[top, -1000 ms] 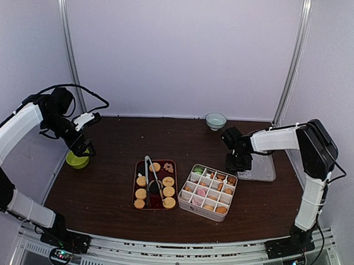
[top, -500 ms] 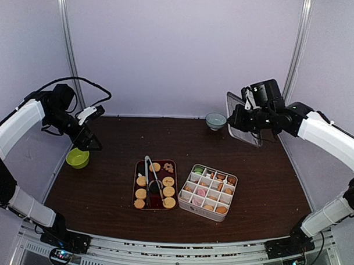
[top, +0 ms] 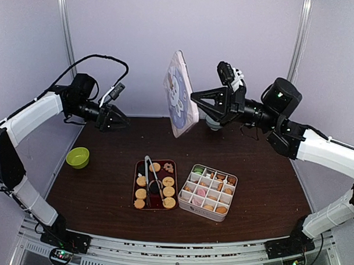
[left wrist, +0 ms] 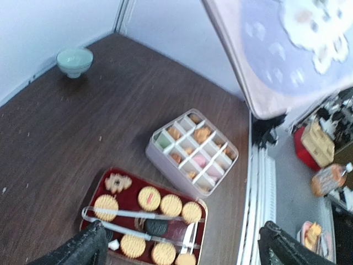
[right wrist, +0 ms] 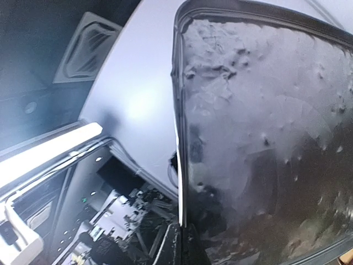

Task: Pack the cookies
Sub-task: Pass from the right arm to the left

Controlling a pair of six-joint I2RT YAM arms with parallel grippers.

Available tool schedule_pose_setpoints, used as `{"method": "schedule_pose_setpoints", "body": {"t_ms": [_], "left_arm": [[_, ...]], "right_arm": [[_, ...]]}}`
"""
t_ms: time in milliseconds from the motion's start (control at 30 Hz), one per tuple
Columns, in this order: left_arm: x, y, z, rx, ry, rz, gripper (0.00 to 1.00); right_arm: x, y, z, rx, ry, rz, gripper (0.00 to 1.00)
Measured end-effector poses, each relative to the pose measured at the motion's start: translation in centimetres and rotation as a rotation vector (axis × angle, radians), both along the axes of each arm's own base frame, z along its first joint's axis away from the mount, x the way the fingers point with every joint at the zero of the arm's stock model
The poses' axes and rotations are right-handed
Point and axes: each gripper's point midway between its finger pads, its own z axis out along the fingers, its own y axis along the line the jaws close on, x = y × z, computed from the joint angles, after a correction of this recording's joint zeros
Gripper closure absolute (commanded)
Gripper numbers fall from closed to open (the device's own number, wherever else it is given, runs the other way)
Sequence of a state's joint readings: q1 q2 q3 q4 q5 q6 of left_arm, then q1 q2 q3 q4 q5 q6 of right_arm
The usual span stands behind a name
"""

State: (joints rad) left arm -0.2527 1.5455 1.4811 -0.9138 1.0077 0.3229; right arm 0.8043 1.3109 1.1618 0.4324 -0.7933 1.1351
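Note:
The cookies (top: 155, 184) lie on a dark red tray (top: 136, 173), mostly round golden ones, with metal tongs (top: 150, 177) across them. More cookies sit in the divided box (top: 208, 192) to its right. My right gripper (top: 194, 98) is shut on the edge of a pale lid with a white print (top: 179, 93), held upright high above the table. In the right wrist view the lid (right wrist: 265, 138) fills the right half of the frame above the fingertips (right wrist: 185, 234). My left gripper (top: 121, 120) is open and empty in the air left of the lid. Its view shows the cookies (left wrist: 171, 204), the box (left wrist: 193, 152) and the lid (left wrist: 276, 49).
A green bowl (top: 77, 157) sits at the table's left edge. A pale teal bowl (left wrist: 74, 59) stands at the back of the table. The tongs (left wrist: 138, 215) rest on the tray (left wrist: 94, 190).
My right gripper has lifted the lid from the table's right side and carried it up and left to the middle. My left arm has risen and swung right, away from the green bowl.

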Motion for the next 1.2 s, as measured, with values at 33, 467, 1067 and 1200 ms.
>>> {"method": "schedule_pose_setpoints", "body": {"t_ms": [33, 467, 1067, 1200], "left_arm": [[0.1, -0.8, 0.8, -0.048, 0.006, -0.012, 0.02], [-0.2, -4.5, 14.8, -0.632, 0.086, -0.138, 0.02], [-7.7, -3.8, 18.7, -0.725, 0.073, -0.323, 0.1], [-8.0, -3.7, 18.9, -0.725, 0.074, -0.326, 0.26]], "right_arm": [[-0.9, 0.3, 1.2, 0.049, -0.008, 0.047, 1.0], [-5.4, 1.3, 10.2, 0.453, -0.092, 0.343, 1.0], [-4.2, 2.3, 10.2, 0.567, -0.047, 0.411, 1.0], [-3.1, 3.7, 8.6, 0.551, 0.009, 0.423, 1.0]]}}
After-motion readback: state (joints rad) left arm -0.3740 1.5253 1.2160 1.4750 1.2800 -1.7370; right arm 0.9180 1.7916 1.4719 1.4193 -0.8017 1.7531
